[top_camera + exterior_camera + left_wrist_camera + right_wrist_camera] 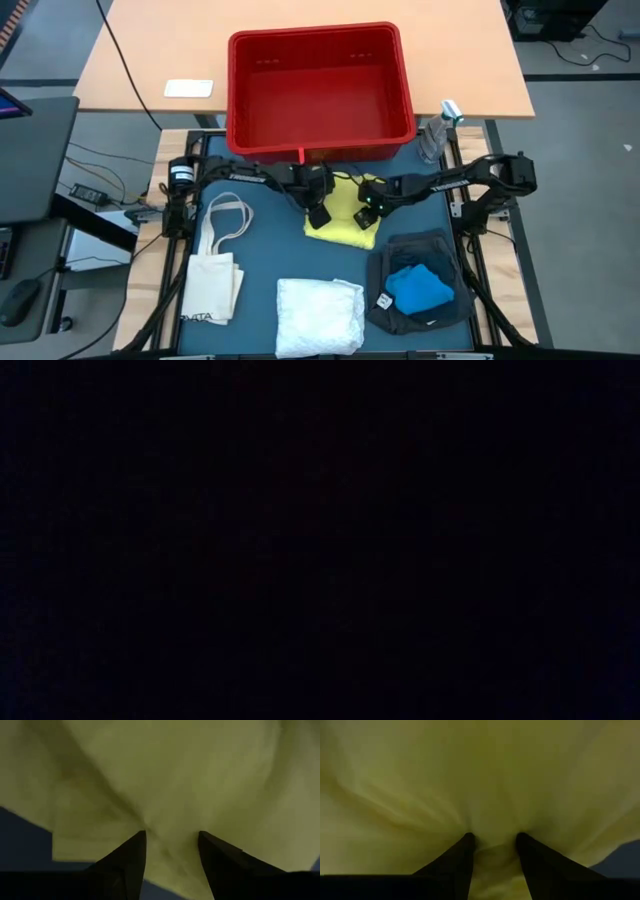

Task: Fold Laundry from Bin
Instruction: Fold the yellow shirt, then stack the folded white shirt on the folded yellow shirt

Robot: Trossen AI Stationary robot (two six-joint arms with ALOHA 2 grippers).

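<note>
From above we see the table (260, 265) laid out near to far: at the near edge a folded white textured cloth (320, 316), to its left a cream tote bag (212, 278) with long handles, to its right a bright blue piece (419, 288) lying on a dark grey garment (420, 255). Past these, both arms meet over the yellow cloth (343, 220) in the middle of the table, the left gripper (318, 215) at its left edge and the right gripper (364, 214) toward its right side. Only the wrist cameras show us the grip: the left gripper (171, 840) has its two dark fingers apart over the yellow fabric, with the dark blue mat showing just beside the cloth's edge, while the right gripper (494, 842) is closed on a puckered fold of the same cloth, which fills nearly its whole picture. Farthest off, the overhead view alone gives us the red bin (240, 90), touching the far end of the table, a spray bottle (438, 130) just beside its right corner. The low camera is black and shows us nothing.
</note>
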